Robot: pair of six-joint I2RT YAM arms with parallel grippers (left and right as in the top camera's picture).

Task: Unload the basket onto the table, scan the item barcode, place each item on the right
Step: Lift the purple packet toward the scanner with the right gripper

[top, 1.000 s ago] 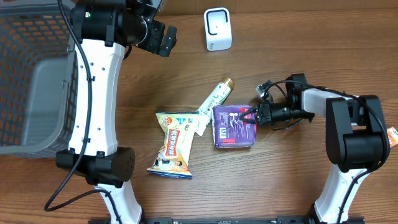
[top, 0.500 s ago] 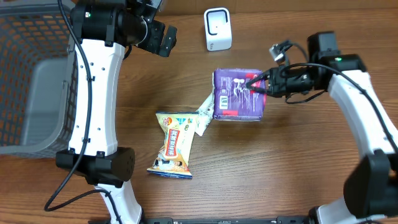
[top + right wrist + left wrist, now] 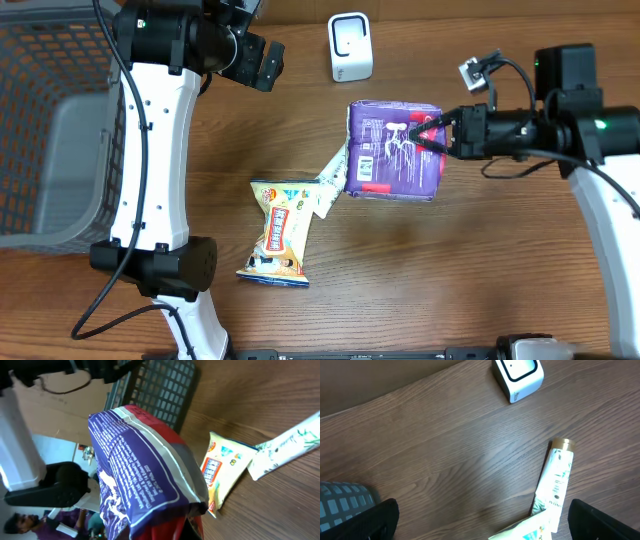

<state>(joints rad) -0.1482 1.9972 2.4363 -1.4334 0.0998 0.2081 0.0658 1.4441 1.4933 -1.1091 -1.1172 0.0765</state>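
hanging pinched in r tool (image 3: 438, 135), purple pkg (image 3: 393, 150) off table (image 3: 480, 270).

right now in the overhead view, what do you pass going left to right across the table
gray basket → yellow snack bag → white scanner → purple packet → right gripper, shut on the packet's right edge and holding it off the table

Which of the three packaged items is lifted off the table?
The purple packet, pinched in the right gripper; the yellow snack bag and tube lie flat.
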